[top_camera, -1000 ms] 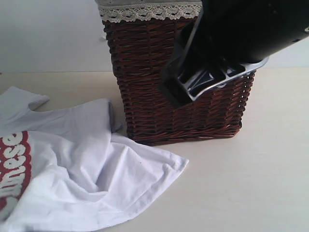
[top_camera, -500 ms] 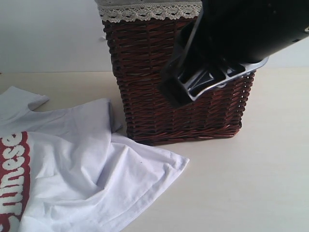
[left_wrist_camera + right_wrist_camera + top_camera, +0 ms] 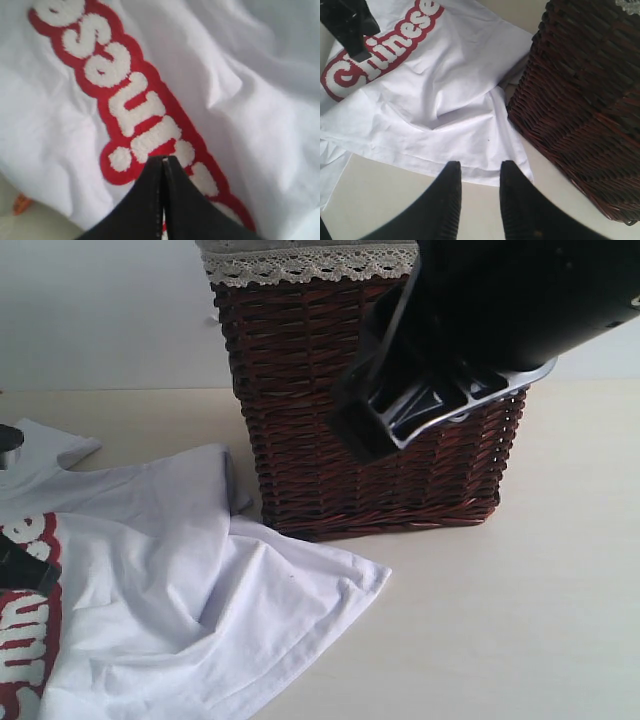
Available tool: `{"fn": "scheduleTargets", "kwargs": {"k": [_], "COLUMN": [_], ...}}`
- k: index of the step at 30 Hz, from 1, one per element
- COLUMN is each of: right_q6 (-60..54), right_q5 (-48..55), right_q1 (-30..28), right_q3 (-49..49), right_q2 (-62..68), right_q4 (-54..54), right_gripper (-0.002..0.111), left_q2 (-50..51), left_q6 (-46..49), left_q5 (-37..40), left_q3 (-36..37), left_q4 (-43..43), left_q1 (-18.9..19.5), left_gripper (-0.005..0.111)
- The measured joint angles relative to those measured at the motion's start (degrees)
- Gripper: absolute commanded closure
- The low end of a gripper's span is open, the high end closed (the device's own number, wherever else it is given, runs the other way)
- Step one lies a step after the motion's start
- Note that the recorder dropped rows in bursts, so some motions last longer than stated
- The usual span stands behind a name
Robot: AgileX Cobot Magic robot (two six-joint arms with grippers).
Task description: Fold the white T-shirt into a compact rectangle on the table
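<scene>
- Over the last second the left claw point(image 3: 163, 162) has come in at the scene's left edge. The red lettering point(image 3: 125, 105) on the white shirt point(image 3: 180, 580) is partly hidden under it.
- The left claw's fingers are pressed together, with their tips in the air above the lettering. Whether a nip of cloth is caught between them cannot be told.
- The shirt lies rumpled, chest up, on the left of the pale desk point(image 3: 500, 620). Its far fold touches the foot of a brown wicker basket point(image 3: 300, 420).
- The right claw point(image 3: 480, 195) hangs spread and empty over the shirt's right-hand hem, just beside the basket. It is probably placed there to take that edge.
- Judging by the creases, the shirt is not yet spread flat, so folding looks barely begun.
</scene>
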Motion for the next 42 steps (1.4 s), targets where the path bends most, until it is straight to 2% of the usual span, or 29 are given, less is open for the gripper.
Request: {"fn": "scheduleTargets", "kwargs": {"k": [3,5,8,9,12,13,19,23,29,33,37,42], "right_q6": [0.0,0.0,0.0,0.0,0.0,0.0,0.0,0.0,0.0,0.0,0.0,0.0], "right_q5": [0.0,0.0,0.0,0.11,0.11,0.24,0.58,0.58,0.58,0.58,0.58,0.58], "right_q1": [0.0,0.0,0.0,0.0,0.0,0.0,0.0,0.0,0.0,0.0,0.0,0.0], "right_q3": [0.0,0.0,0.0,0.0,0.0,0.0,0.0,0.0,0.0,0.0,0.0,0.0], "right_q2": [0.0,0.0,0.0,0.0,0.0,0.0,0.0,0.0,0.0,0.0,0.0,0.0], "right_q4": [0.0,0.0,0.0,0.0,0.0,0.0,0.0,0.0,0.0,0.0,0.0,0.11], "right_gripper": [0.08,0.08,0.08,0.08,0.08,0.08,0.08,0.08,0.08,0.08,0.08,0.08], "left_q2": [7.0,13.68,22.37,27.64,37.72,41.99,55.87,57.15,52.78,46.3,37.8,25.54], "left_q6": [6.51,8.3,8.98,9.61,10.24,10.24,11.44,11.53,11.65,11.65,11.88,13.03], "left_q5": [-2.28,-5.57,-8.73,-10.02,-10.92,-10.68,-9.95,-9.82,-6.56,-2.43,2.32,7.52], "left_q3": [-3.18,-7.1,-13.25,-17.4,-27.08,-32.87,-57.24,-63.25,-64.32,-61.11,-53.79,-39.27], "left_q4": [-7.84,-9.83,-10.22,-10.22,-9.88,-9.63,-8.55,-8.43,-8.43,-8.34,-8.34,-8.5], "left_q1": [6.57,11.73,16.35,18.1,19.97,20.58,20.95,20.95,20.95,20.95,21.23,21.58], "left_gripper": [0.107,0.107,0.107,0.107,0.107,0.107,0.107,0.107,0.107,0.107,0.107,0.107]}}
